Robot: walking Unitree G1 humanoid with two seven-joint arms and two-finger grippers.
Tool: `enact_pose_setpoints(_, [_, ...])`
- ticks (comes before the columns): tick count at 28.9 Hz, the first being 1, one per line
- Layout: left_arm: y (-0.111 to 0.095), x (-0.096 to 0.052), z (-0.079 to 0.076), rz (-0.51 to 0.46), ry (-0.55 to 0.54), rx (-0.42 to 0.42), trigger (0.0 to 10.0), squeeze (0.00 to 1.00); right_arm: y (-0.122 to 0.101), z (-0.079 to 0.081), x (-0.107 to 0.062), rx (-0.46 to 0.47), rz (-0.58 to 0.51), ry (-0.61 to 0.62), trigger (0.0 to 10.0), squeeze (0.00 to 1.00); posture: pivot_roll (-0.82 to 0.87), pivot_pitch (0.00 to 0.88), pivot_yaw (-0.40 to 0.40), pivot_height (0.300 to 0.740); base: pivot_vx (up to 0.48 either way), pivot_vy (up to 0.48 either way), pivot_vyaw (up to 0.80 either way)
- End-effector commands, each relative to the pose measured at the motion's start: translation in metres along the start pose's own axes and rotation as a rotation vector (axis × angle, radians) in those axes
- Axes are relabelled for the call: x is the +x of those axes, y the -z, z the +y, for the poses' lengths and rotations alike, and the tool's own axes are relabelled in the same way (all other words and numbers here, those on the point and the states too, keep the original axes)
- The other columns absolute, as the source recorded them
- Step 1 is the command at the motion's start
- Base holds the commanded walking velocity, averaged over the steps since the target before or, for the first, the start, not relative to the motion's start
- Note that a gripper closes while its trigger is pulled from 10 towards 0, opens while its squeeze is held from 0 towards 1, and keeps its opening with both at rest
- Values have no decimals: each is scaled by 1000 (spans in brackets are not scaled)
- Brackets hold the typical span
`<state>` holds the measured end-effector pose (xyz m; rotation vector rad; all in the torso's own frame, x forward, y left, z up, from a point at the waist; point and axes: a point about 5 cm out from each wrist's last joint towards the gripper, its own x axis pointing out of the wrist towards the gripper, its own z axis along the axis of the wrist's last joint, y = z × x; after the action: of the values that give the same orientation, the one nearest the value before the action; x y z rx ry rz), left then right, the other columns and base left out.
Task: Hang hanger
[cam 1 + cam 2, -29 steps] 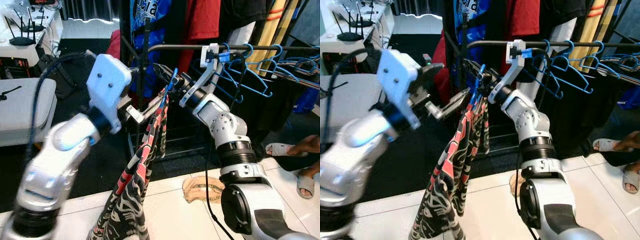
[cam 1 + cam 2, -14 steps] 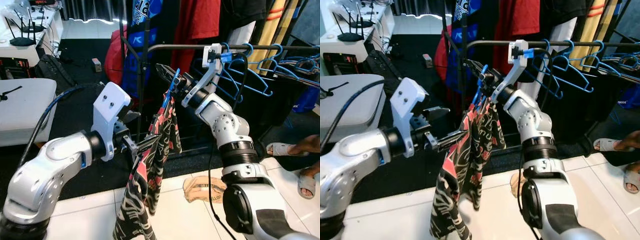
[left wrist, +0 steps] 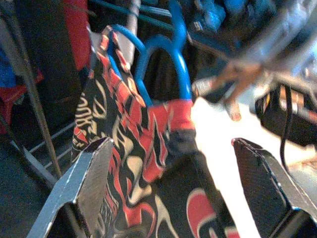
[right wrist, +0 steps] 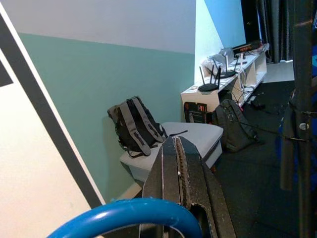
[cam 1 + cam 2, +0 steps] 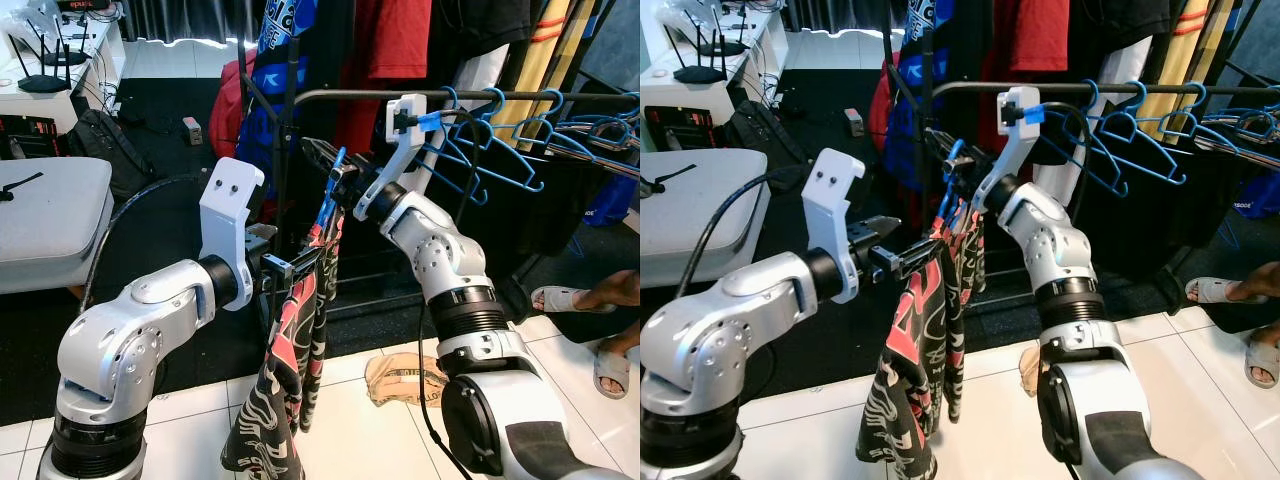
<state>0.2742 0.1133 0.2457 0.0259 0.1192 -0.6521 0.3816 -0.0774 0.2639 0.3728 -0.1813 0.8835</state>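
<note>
A blue hanger [image 5: 330,190] carries a red, black and white patterned garment [image 5: 290,350] that hangs down toward the floor. My right gripper [image 5: 322,158] is shut on the hanger's top, left of and a little below the black clothes rail [image 5: 520,96]. In the right wrist view the shut fingers [image 4: 181,168] sit over the blue hook [image 4: 124,215]. My left gripper [image 5: 290,268] is open at the garment's upper part. In the left wrist view its two fingers [image 3: 86,183] stand wide apart, with the garment [image 3: 138,129] and the hanger [image 3: 171,64] between them.
Several empty blue hangers [image 5: 500,150] hang on the rail, with hung clothes [image 5: 400,40] behind. A person's sandalled feet [image 5: 590,295] are at the right. A tan item [image 5: 405,375] lies on the white tiles. A grey bench [image 5: 50,210] stands at the left.
My left arm has come down from its raised pose and its gripper now sits at the garment's top. The garment hangs straighter. The right gripper and hanger shifted slightly left.
</note>
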Motion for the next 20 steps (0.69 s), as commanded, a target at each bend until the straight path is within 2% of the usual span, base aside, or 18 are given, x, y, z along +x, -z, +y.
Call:
enact_pose_setpoints(1, [6,-1,-2,45,7,24,10000,0,-6,-2,-1,-23,-24,11,5451,0,60,18,-77,740,0,0,0])
enact_pose_setpoints(7, [28,1,-2,200,-47,108,10000,0,-7,-2,0,-50,-23,15,5216,0,65,17,-73,740,0,0,0])
enact_pose_setpoints(12, [32,3,0,227,-87,112,10000,0,-6,-1,2,-64,-24,18,4941,0,63,14,-70,740,0,0,0])
enact_pose_setpoints(15, [32,4,8,236,-150,140,10000,0,-9,1,3,-62,-43,14,4902,0,63,17,-71,740,0,0,0])
enact_pose_setpoints(16, [32,4,14,243,-186,171,0,0,-11,2,4,-61,-51,9,4902,0,61,20,-72,740,0,0,0])
enact_pose_setpoints(18, [32,4,14,243,-186,171,0,0,-11,2,4,-61,-51,9,4902,0,61,20,-72,740,0,0,0])
enact_pose_setpoints(19, [34,2,19,262,-223,217,0,0,-12,3,4,-59,-59,3,4941,0,61,16,-71,740,0,0,0])
enact_pose_setpoints(20, [34,2,19,262,-223,217,0,0,-12,3,4,-59,-59,3,4941,0,61,16,-71,740,0,0,0])
